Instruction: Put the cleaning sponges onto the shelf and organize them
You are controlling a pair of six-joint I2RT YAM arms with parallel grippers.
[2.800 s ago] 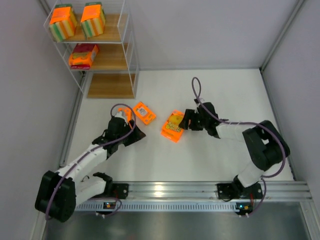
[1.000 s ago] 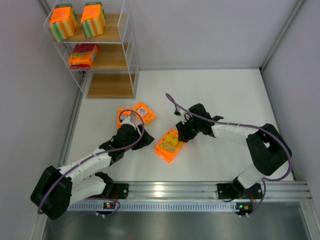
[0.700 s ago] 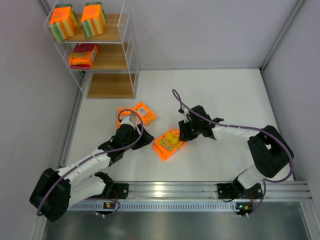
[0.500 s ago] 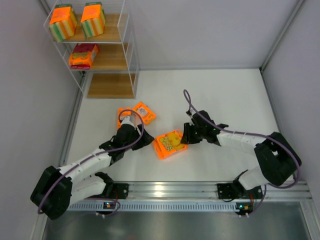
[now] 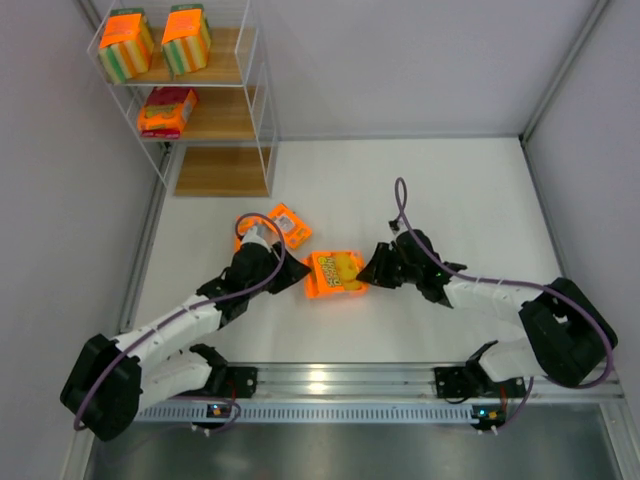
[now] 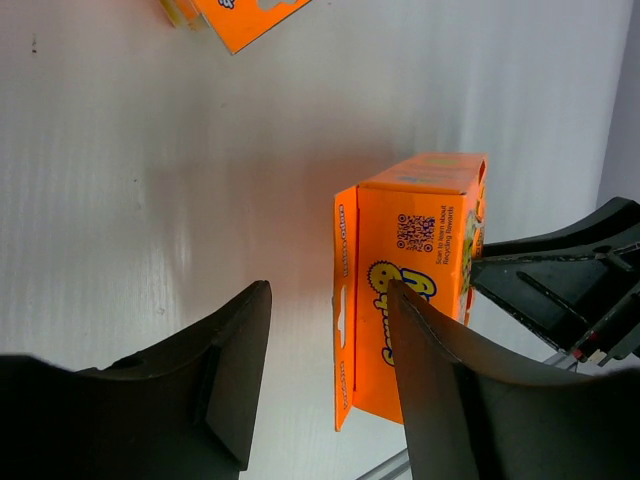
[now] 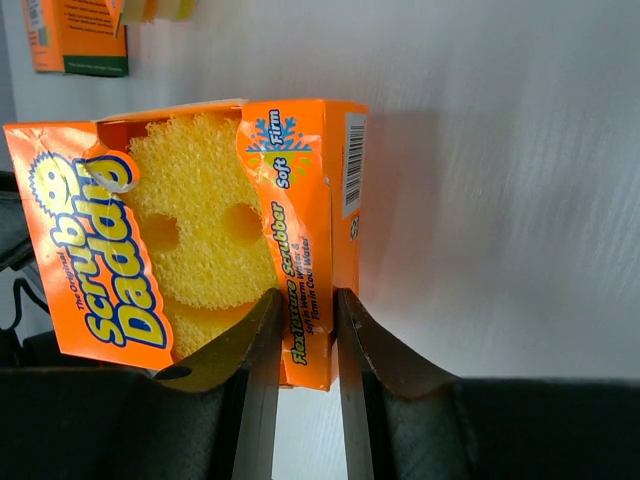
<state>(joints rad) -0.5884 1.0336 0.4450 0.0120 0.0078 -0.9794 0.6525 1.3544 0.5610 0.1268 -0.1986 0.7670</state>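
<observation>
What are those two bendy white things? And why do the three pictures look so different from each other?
Those are two robot arms. One picture looks down from a camera high above them. The other two come from a little camera on each arm's wrist, so everything looks close up. The right hand is pinching an orange sponge pack by its edge. The left hand is open right beside that pack, not gripping it. More orange packs lie nearby on the white table. On the shelf in the corner sit two striped packs up top and one flat pack on the board below.
</observation>
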